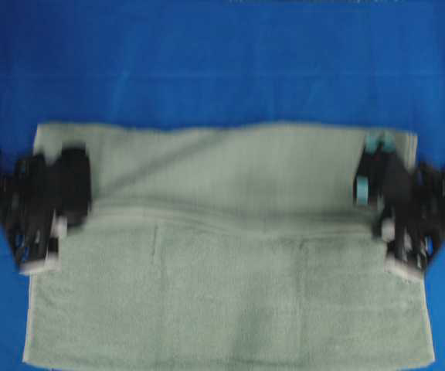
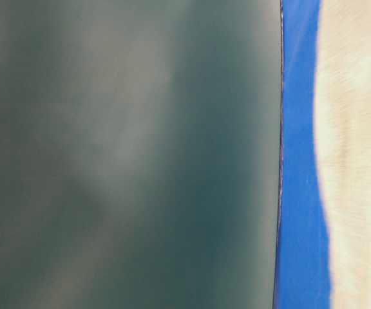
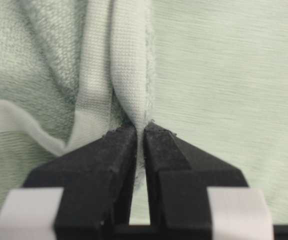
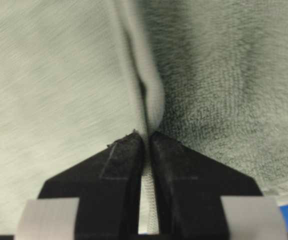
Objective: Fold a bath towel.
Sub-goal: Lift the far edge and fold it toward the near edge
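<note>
Bath towel (image 1: 230, 270): sage-green terry, spread flat on the blue cloth (image 1: 222, 62), its far part doubled over toward the middle. No legible writing or brand anywhere.
Left gripper (image 3: 140, 131): at the towel's left edge, jaws pressed together on its flat hem.
Right gripper (image 4: 146, 137): at the towel's right edge, likewise pinching the hem.

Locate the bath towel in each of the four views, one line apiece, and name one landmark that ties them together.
Overhead: the bath towel spans the middle and lower picture on the blue cloth.
Table-level: a pale fuzzy strip at the right edge, probably the towel; blurred.
Left wrist: fills the picture; left claw shut on its hem.
Right wrist: fills the picture; right claw shut on its hem.
Shared landmark: the flat hemmed border pinched by both claws.
</note>
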`<control>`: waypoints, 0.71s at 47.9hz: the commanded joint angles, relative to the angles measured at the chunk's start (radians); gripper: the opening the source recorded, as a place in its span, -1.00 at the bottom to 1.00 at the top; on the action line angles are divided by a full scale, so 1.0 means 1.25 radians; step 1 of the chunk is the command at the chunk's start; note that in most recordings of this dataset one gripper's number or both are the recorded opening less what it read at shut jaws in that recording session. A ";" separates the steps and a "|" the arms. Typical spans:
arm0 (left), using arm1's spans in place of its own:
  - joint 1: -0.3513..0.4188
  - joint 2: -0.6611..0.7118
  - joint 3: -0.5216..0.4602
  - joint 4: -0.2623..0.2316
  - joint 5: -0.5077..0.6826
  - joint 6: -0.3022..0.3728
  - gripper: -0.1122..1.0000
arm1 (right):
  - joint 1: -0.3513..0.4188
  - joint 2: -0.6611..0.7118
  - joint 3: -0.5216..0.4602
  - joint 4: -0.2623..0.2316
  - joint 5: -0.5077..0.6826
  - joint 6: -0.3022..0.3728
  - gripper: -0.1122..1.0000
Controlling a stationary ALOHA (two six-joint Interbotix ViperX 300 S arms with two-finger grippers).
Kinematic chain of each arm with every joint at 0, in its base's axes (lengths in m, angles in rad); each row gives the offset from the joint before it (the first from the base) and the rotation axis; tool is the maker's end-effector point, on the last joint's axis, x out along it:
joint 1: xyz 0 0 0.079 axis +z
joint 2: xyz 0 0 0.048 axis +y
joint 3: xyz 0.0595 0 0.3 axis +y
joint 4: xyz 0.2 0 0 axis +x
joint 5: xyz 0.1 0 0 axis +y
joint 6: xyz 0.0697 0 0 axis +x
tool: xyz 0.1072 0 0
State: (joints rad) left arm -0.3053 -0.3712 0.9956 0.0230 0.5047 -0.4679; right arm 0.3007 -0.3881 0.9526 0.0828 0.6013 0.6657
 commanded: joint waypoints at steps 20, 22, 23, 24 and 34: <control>-0.319 0.209 -0.185 0.004 -0.001 -0.174 -0.75 | 0.401 0.259 -0.228 -0.069 -0.022 0.396 -0.68; -0.331 0.222 -0.201 0.004 0.002 -0.178 -0.75 | 0.418 0.275 -0.243 -0.069 -0.020 0.417 -0.68; -0.337 0.228 -0.209 0.004 0.006 -0.180 -0.75 | 0.426 0.282 -0.250 -0.069 -0.021 0.428 -0.68; -0.344 0.237 -0.217 0.004 0.011 -0.183 -0.75 | 0.434 0.288 -0.254 -0.069 -0.021 0.437 -0.68; -0.366 0.261 -0.245 0.005 0.044 -0.189 -0.75 | 0.482 0.329 -0.287 -0.071 -0.018 0.491 -0.68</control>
State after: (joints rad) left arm -0.7501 -0.0353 0.7118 0.0291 0.5553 -0.7041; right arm 0.8805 0.0291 0.6182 -0.0061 0.5768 1.2701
